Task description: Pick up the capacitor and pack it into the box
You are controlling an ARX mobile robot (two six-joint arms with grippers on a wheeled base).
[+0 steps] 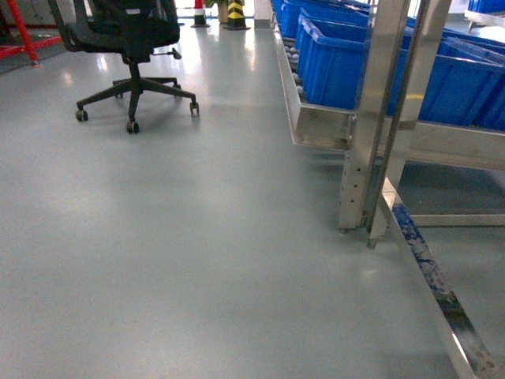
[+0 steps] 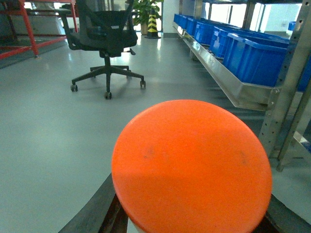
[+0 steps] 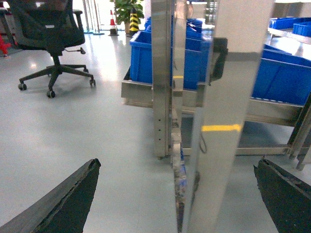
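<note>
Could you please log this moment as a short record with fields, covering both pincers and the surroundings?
left pincer: shut on the capacitor, which fills the lower middle of the left wrist view
right pincer: open, nothing between its fingers
box: not visible in any view
ahead: grey floor, black office chair at far left
right side: steel rack carrying blue bins
task stage: capacitor picked, not yet packed

No text, label, brand, number or sign can be read on anything, in the head view or either wrist view.
</note>
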